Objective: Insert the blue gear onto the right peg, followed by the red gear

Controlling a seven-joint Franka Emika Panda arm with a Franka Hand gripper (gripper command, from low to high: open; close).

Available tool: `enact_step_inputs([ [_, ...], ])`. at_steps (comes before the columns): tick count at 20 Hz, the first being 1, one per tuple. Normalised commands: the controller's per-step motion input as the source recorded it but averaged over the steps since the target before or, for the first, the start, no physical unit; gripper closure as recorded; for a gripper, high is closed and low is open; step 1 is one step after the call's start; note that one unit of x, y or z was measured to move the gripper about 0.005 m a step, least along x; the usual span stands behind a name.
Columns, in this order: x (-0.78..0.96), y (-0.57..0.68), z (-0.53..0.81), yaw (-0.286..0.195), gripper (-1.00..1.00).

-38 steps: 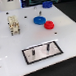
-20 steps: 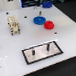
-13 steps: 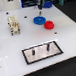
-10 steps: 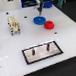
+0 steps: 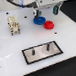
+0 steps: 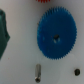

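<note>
The blue gear (image 5: 40, 20) lies flat on the white table, and the smaller red gear (image 5: 49, 24) lies beside it on the exterior view's right. My gripper (image 5: 45, 12) hangs just above and behind both, its jaws spread open and empty. In the wrist view the blue gear (image 6: 56, 36) fills the middle with its centre hole showing, nothing touches it, and the red gear (image 6: 45, 1) only peeks in at the frame's edge. The right peg (image 5: 46, 45) stands upright on the black-bordered white plate (image 5: 54, 51), farther back.
A shorter dark pin (image 5: 33, 53) stands on the same plate. A beige block-like fixture (image 5: 14, 25) sits at the exterior view's left. A dark green shape (image 6: 3, 35), a small screw (image 6: 37, 71) and a dark dot (image 6: 76, 71) show in the wrist view.
The arm has come down and slightly forward, from behind the gears to just over them. The gears and the plate have not moved.
</note>
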Motion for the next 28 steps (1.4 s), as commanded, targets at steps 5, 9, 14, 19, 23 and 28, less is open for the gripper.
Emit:
enact_step_inputs([
  [5, -0.35, -0.15, -0.49, 0.0, -1.0],
  [9, -0.38, -0.09, -0.42, 0.0, 1.0],
  [14, -0.3, -0.02, -0.31, 0.0, 1.0],
  [19, -0.22, 0.0, -0.05, 0.0, 1.0],
  [23, -0.18, 0.0, -0.05, 0.0, 1.0],
  [28, 0.07, -0.01, 0.1, 0.0, 1.0],
])
